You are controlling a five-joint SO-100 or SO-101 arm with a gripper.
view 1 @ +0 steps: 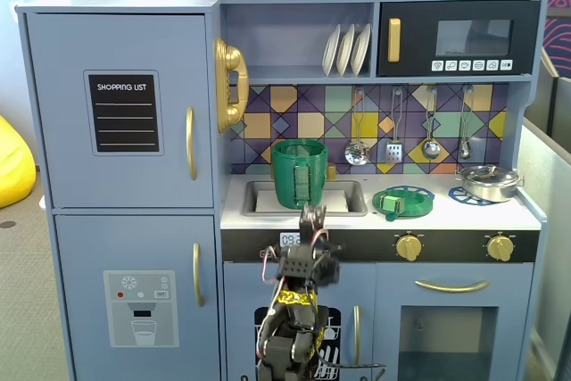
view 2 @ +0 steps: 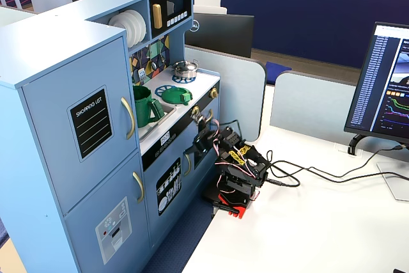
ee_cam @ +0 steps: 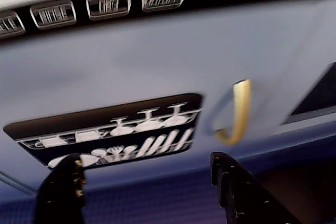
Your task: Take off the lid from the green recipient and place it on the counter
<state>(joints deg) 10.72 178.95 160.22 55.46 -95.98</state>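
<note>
On the white worktop [view 1: 357,214], right of the sink, the lid [view 1: 403,202] lies flat beside the open green recipient [view 1: 299,173], which stands in the sink. Below, the jaws [ee_cam: 152,184] hang spread and empty facing the cabinet door.

The green recipient [view 1: 299,174] is plain green with a ridged panel; the lid [view 1: 403,202], right of centre in a fixed view, is the same green. The counter [view 1: 446,213] is white with blue printed rings. The backsplash [view 1: 303,113] shows multicoloured geometric tiles. The pot [view 1: 489,182] is silver.
</note>
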